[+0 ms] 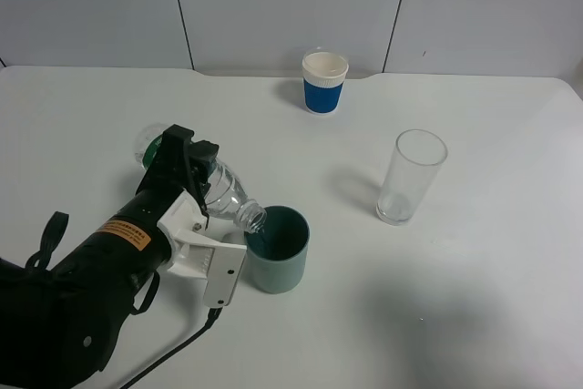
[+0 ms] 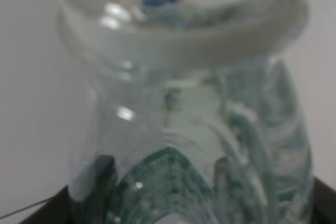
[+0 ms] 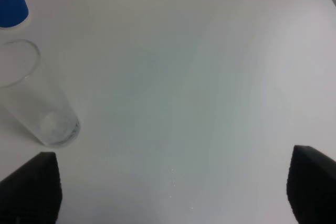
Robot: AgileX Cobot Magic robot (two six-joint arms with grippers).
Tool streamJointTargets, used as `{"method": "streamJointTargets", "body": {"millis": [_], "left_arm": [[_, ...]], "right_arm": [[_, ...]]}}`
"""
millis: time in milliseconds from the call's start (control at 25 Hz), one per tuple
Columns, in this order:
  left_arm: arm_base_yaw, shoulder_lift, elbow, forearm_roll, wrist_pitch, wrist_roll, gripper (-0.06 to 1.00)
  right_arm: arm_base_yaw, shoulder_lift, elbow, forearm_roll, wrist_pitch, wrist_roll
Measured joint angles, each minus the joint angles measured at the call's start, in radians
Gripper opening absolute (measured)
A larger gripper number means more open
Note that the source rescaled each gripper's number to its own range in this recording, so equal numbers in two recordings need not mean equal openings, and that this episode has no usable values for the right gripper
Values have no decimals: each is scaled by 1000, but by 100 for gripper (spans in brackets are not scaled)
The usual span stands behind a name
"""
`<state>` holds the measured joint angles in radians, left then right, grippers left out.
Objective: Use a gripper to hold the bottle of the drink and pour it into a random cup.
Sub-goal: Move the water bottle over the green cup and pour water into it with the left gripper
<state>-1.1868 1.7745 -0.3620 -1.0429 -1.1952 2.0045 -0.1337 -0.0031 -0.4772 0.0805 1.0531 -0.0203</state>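
While our left gripper (image 1: pixel 189 163) clamps the tilted bottle (image 1: pixel 226 190), its mouth over the ten-o'clock rim of the teal cup (image 1: pixel 278 271), we fear drink spilling onto the table (image 1: pixel 474 298) if the neck drifts outward.

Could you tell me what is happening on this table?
The left gripper is shut on the small clear plastic bottle with the green label, tipped so its open mouth sits over the grey-green cup. The blue-and-white paper cup and the tall clear glass stand apart. The right gripper is open, holding nothing.
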Motion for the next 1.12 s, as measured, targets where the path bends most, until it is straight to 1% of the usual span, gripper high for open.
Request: {"method": "streamJointTargets", "body": {"millis": [280, 1120], "left_arm": [[0, -9, 0, 0, -2, 67, 0], [0, -9, 0, 0, -1, 74, 0]], "right_arm": [[0, 0, 0, 0, 0, 0], [0, 0, 0, 0, 0, 0]]}}
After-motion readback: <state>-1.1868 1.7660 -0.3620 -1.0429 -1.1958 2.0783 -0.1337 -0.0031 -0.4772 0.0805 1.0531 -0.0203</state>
